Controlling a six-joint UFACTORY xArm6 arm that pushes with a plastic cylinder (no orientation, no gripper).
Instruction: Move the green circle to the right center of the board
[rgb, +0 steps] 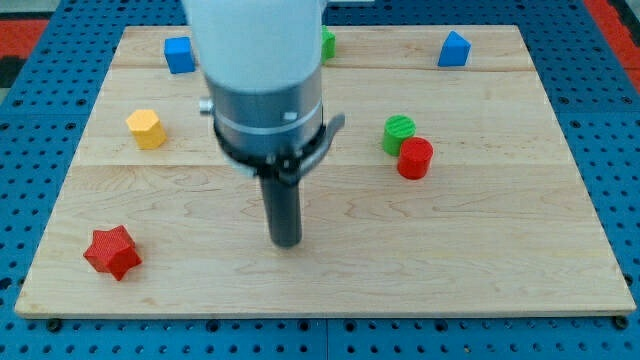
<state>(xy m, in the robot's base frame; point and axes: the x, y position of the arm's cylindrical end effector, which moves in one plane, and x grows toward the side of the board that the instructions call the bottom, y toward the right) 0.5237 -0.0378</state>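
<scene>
The green circle (398, 132) is a short green cylinder standing right of the board's middle. A red cylinder (415, 158) touches it at its lower right. My tip (286, 240) is the lower end of the dark rod. It rests on the board well to the left of and below the green circle, with bare wood between them. It touches no block.
A blue cube (180, 54) sits at the top left and a blue block (453, 49) at the top right. A second green block (327, 44) peeks out behind the arm at the top. A yellow hexagon (146, 128) is at the left, a red star (111, 251) at the bottom left. The wooden board (500, 250) lies on a blue pegboard.
</scene>
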